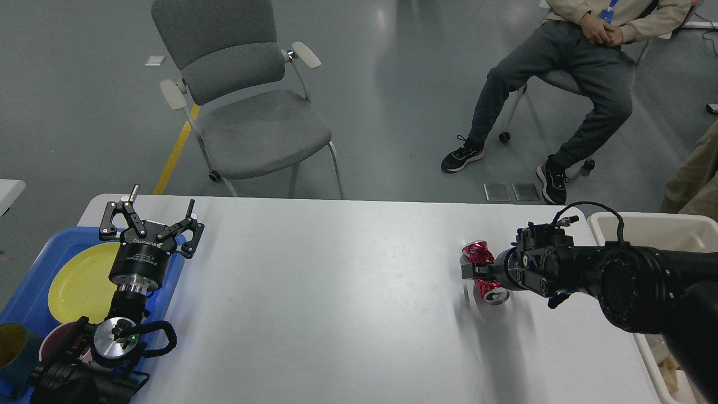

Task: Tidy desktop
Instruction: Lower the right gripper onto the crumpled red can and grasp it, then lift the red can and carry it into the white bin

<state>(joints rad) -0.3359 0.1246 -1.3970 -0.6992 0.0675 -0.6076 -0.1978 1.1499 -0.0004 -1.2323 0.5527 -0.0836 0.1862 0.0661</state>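
Observation:
The desktop is a large white tabletop. A crushed red can lies on it at the right. My right gripper comes in low from the right and sits over the can's middle, touching it or just above it. Its fingers are dark and seen end-on, so I cannot tell whether they grip the can. My left gripper stands open and empty at the table's left edge, above the blue tray.
The blue tray holds a yellow plate, a teal cup and a dark red bowl. A cream-white bin stands off the table's right edge. A grey chair and a seated person are beyond the far edge.

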